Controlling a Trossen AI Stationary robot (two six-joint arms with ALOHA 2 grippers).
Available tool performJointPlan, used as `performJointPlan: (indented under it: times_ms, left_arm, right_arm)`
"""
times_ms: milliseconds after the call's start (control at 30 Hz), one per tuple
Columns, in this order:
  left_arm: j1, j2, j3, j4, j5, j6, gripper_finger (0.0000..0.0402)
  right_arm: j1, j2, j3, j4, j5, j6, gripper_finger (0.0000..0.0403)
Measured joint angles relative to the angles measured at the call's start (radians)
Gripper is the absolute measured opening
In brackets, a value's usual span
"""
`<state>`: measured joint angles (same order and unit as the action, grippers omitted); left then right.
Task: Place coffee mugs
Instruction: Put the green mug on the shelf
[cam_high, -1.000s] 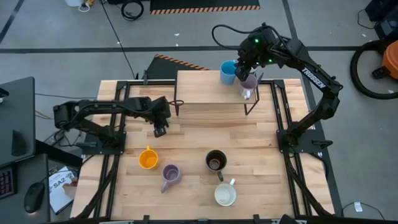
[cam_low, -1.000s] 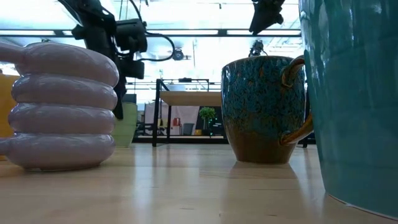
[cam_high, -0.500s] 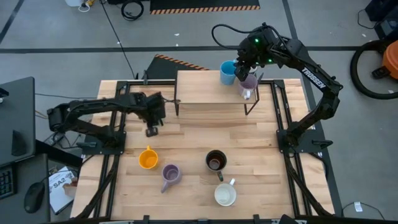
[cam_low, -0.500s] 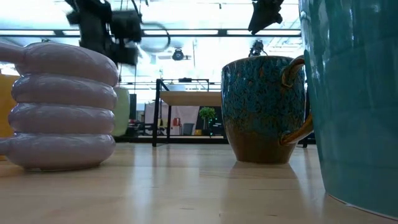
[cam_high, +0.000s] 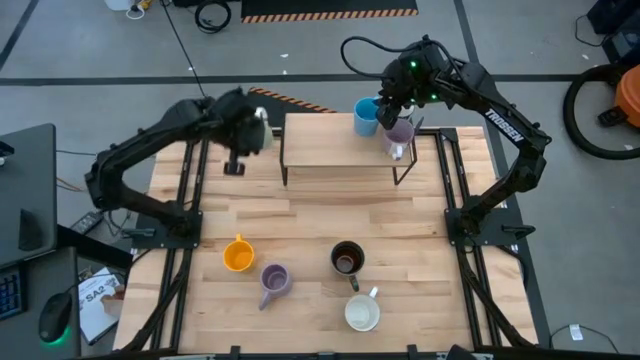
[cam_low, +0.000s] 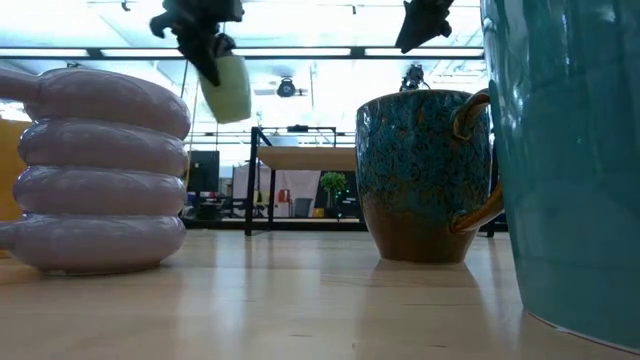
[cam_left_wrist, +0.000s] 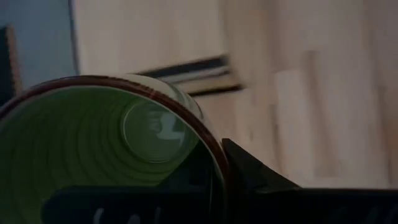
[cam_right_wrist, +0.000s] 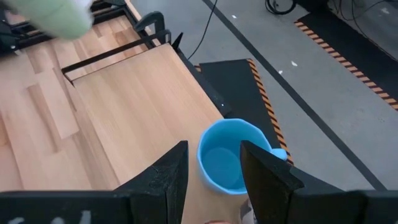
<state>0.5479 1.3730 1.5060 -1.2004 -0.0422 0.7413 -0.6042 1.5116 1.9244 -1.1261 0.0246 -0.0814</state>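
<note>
Gripping the green mug (cam_low: 227, 87) by its rim, the left pincer (cam_high: 236, 152) is holding it in the air beside the raised shelf (cam_high: 335, 140), while the right pincer (cam_high: 398, 112), half spread, is hovering over the shelf's blue mug (cam_right_wrist: 231, 157) and lilac mug (cam_high: 400, 135).

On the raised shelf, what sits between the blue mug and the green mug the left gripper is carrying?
Nothing: in the right wrist view, bare shelf board runs from the blue mug to the green mug.
</note>
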Motion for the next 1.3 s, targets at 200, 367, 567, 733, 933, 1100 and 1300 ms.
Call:
performJointPlan:
  times_ms: [200, 367, 567, 733, 933, 1100, 1300]
  left_arm:
    - [0.043, 0.146, 0.164, 0.007, -0.032, 0.015, 0.0027]
    - [0.044, 0.307, 0.339, 0.019, -0.002, 0.003, 0.0027]
    - [0.032, 0.497, 0.526, -0.015, 0.046, -0.008, 0.0027]
    - [0.030, 0.575, 0.615, 0.008, 0.050, -0.031, 0.0027]
    - [0.022, 0.625, 0.635, 0.124, 0.084, -0.090, 0.0027]
    - [0.021, 0.652, 0.628, 0.264, 0.153, -0.179, 0.0027]
    - [0.013, 0.694, 0.629, 0.326, 0.218, -0.219, 0.0027]
  right_arm:
    - [0.020, 0.000, 0.000, 0.001, 0.000, 0.000, 0.0151]
    - [0.024, 0.000, 0.000, 0.010, 0.007, 0.002, 0.0151]
    - [0.024, 0.000, 0.000, 0.019, 0.014, 0.004, 0.0151]
    - [0.024, 0.000, 0.000, 0.018, 0.036, 0.004, 0.0151]
    - [0.021, 0.000, 0.000, 0.018, 0.036, 0.003, 0.0151]
    - [0.021, 0.000, 0.000, 0.018, 0.036, 0.003, 0.0151]
    - [0.021, 0.000, 0.000, 0.018, 0.035, 0.009, 0.0151]
